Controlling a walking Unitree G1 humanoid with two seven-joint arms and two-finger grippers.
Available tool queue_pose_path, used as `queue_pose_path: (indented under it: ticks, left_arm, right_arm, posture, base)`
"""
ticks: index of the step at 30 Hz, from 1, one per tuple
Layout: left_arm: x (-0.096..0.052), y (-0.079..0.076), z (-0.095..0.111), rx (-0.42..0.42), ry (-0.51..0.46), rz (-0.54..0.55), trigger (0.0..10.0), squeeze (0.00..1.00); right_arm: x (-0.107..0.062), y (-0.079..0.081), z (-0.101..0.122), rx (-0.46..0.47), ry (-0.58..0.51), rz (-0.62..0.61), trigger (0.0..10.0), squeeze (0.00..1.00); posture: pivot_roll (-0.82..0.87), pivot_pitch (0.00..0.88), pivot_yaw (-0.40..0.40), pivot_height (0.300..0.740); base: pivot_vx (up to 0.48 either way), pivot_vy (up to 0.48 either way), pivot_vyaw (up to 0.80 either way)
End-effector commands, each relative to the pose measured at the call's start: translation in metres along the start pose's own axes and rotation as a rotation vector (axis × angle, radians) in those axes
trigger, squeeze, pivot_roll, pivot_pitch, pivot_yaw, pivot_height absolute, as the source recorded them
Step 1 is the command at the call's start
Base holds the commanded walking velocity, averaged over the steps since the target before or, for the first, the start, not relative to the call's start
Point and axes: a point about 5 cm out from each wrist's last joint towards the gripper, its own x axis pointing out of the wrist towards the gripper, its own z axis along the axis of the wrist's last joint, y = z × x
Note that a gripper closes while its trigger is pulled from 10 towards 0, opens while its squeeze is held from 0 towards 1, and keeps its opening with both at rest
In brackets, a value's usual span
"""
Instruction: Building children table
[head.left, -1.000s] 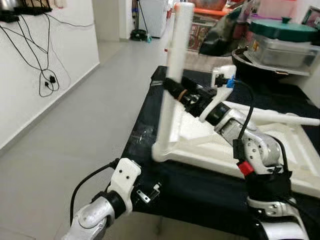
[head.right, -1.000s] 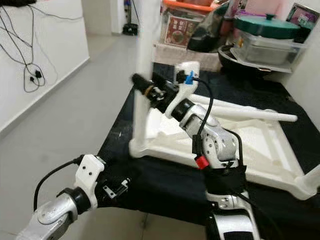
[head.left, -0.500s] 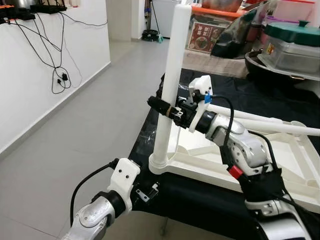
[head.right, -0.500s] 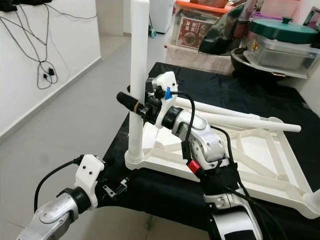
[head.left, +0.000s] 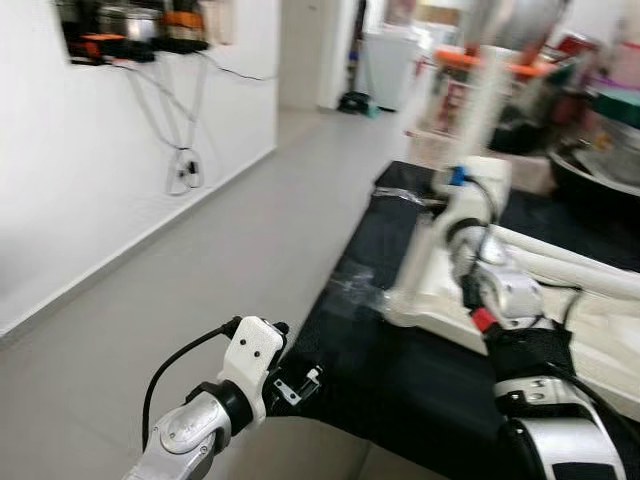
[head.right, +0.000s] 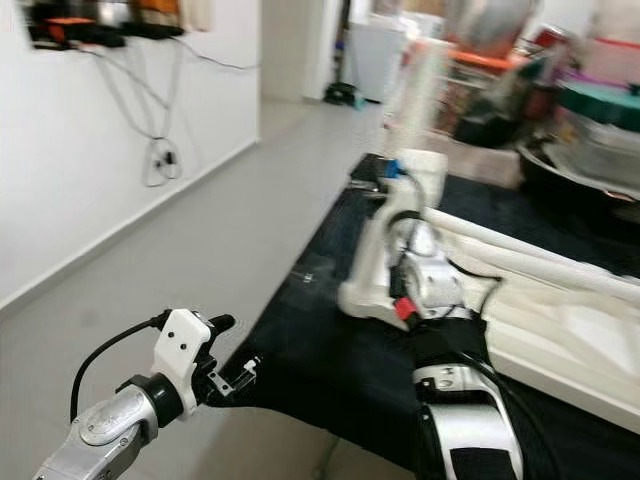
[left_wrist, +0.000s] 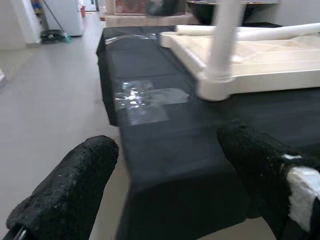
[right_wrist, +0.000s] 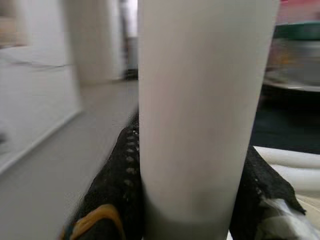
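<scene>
My right gripper (right_wrist: 200, 210) closes its two black fingers (right_wrist: 117, 190) on either side of a white table leg (right_wrist: 205, 100), which stands upright in the corner socket of the upturned white tabletop (left_wrist: 260, 55); the pads press against the tube, so I have it firmly in hand. The tabletop lies underside up on a black-covered desk (left_wrist: 165, 145), its socketed corner near the desk's left front corner, with a strip of clear tape (left_wrist: 142, 97) stuck to the cloth just beside it. My left gripper (left_wrist: 175, 165) hangs off the desk's left front corner, its fingers spread wide and holding nothing. In the head views, which are blurred, my right arm (head.left: 495, 295) reaches forward to the leg (head.left: 480, 100), and the left arm (head.left: 215, 410) sits low beside the desk edge. At least one more white leg (left_wrist: 260, 32) lies loose along the tabletop's ribbed underside, not yet stood up. Judging from this, the build is at an early stage: at least two legs are planted in their sockets, though I cannot tell whether they are fully seated, and the remaining legs are yet to be fitted before the table can be turned right side up. Beyond the desk, storage boxes and a dark pan (head.right: 590, 160) crowd the far side, and cables (head.left: 180, 160) dangle down the white wall across the grey floor (head.left: 200, 280).
</scene>
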Motion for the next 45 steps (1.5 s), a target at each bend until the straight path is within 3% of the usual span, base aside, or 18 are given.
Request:
queue_pose_path:
  ticks: [1, 9, 10, 13, 14, 16, 17, 18, 19, 20, 27, 33, 34, 35, 36, 40, 43, 45]
  left_arm:
    - [0.002, -0.002, -0.003, -0.007, 0.011, -0.010, 10.0, 0.00]
    - [0.002, -0.003, -0.003, -0.007, 0.009, -0.011, 10.0, 0.00]
    - [0.002, -0.003, -0.003, -0.008, 0.009, -0.009, 10.0, 0.00]
    - [0.001, -0.003, -0.003, -0.010, 0.009, -0.005, 10.0, 0.00]
    - [0.001, -0.003, -0.004, -0.010, 0.009, -0.005, 10.0, 0.00]
    - [0.001, -0.003, -0.004, -0.010, 0.008, -0.005, 10.0, 0.00]
    - [0.001, -0.003, -0.004, -0.011, 0.009, -0.006, 10.0, 0.00]
    - [0.002, -0.003, -0.004, -0.013, 0.009, -0.007, 10.0, 0.00]
    - [0.002, -0.003, -0.004, -0.013, 0.009, -0.007, 10.0, 0.00]
    - [0.002, -0.003, -0.005, -0.016, 0.008, -0.010, 10.0, 0.00]
    - [0.003, -0.003, -0.005, -0.014, 0.010, -0.015, 10.0, 0.00]
    - [0.003, -0.003, -0.005, -0.014, 0.010, -0.014, 10.0, 0.00]
    - [0.003, -0.003, -0.005, -0.015, 0.010, -0.010, 10.0, 0.00]
    - [0.003, -0.003, -0.005, -0.015, 0.010, -0.010, 10.0, 0.00]
    - [0.003, -0.002, -0.005, -0.016, 0.009, -0.008, 10.0, 0.00]
    - [0.002, -0.003, -0.006, -0.016, 0.009, -0.010, 10.0, 0.00]
    - [0.002, -0.003, -0.006, -0.016, 0.011, -0.017, 10.0, 0.00]
    - [0.003, -0.003, -0.006, -0.016, 0.010, -0.018, 10.0, 0.00]
  right_arm:
    - [-0.004, -0.024, -0.051, -0.091, 0.198, -0.135, 0.0, 0.00]
    - [-0.004, 0.000, -0.044, -0.096, 0.176, -0.053, 0.0, 0.00]
    - [-0.003, 0.009, -0.040, -0.077, 0.165, 0.018, 10.0, 0.00]
    - [-0.002, 0.020, -0.026, 0.003, 0.098, 0.075, 10.0, 0.00]
    - [-0.001, 0.026, -0.015, 0.065, 0.056, 0.145, 10.0, 1.00]
    - [0.000, 0.031, -0.004, 0.122, 0.016, 0.219, 10.0, 1.00]
    - [-0.004, 0.044, 0.004, 0.194, 0.008, 0.358, 10.0, 0.27]
    - [-0.012, 0.058, 0.014, 0.261, -0.005, 0.534, 10.0, 0.00]
    - [-0.012, 0.058, 0.014, 0.261, -0.005, 0.534, 10.0, 0.00]
    - [-0.040, 0.080, 0.033, 0.274, -0.092, 0.890, 10.0, 0.00]
    - [-0.094, 0.096, 0.030, 0.092, -0.117, 1.411, 10.0, 0.00]
    - [-0.092, 0.098, 0.022, 0.049, -0.109, 1.419, 10.0, 0.00]
    - [-0.087, 0.098, 0.017, 0.015, -0.107, 1.389, 2.9, 0.00]
    - [-0.087, 0.098, 0.017, 0.015, -0.107, 1.389, 2.9, 0.00]
    - [-0.075, 0.097, 0.008, -0.048, -0.081, 1.305, 0.0, 0.00]
    - [-0.050, 0.085, -0.006, -0.148, -0.019, 1.085, 0.0, 0.00]
    - [-0.011, 0.053, -0.017, -0.145, 0.091, 0.558, 0.0, 0.00]
    - [-0.006, 0.043, -0.021, -0.129, 0.114, 0.465, 0.0, 0.00]
  posture:
    - [0.09, 0.000, -0.119, 0.740]
    - [0.09, 0.000, -0.124, 0.740]
    - [0.09, 0.000, -0.123, 0.740]
    - [0.09, 0.000, -0.126, 0.740]
    - [0.09, 0.000, -0.125, 0.740]
    - [0.09, 0.000, -0.125, 0.740]
    - [0.09, 0.000, -0.125, 0.740]
    - [0.09, 0.000, -0.125, 0.740]
    - [0.09, 0.000, -0.125, 0.740]
    - [0.08, 0.000, -0.121, 0.740]
    - [0.09, 0.000, -0.122, 0.740]
    - [0.09, 0.000, -0.128, 0.740]
    - [0.10, 0.000, -0.129, 0.740]
    - [0.10, 0.000, -0.129, 0.740]
    - [0.09, 0.000, -0.128, 0.740]
    - [0.09, 0.000, -0.125, 0.740]
    - [0.08, 0.000, -0.121, 0.740]
    - [0.08, 0.000, -0.122, 0.740]
  base:
    - [0.000, 0.000, 0.00]
    - [0.000, 0.000, 0.00]
    - [0.000, 0.000, 0.00]
    - [0.000, 0.000, 0.00]
    - [0.000, 0.000, 0.00]
    - [0.000, 0.000, 0.00]
    - [0.000, 0.000, 0.00]
    - [0.000, 0.000, 0.00]
    - [0.000, 0.000, 0.00]
    - [0.000, 0.000, 0.00]
    - [0.000, 0.000, 0.00]
    - [0.000, 0.000, 0.00]
    - [0.000, 0.000, 0.00]
    - [0.000, 0.000, 0.00]
    - [0.000, 0.000, 0.00]
    - [0.000, 0.000, 0.00]
    - [0.000, 0.000, 0.00]
    - [0.000, 0.000, 0.00]
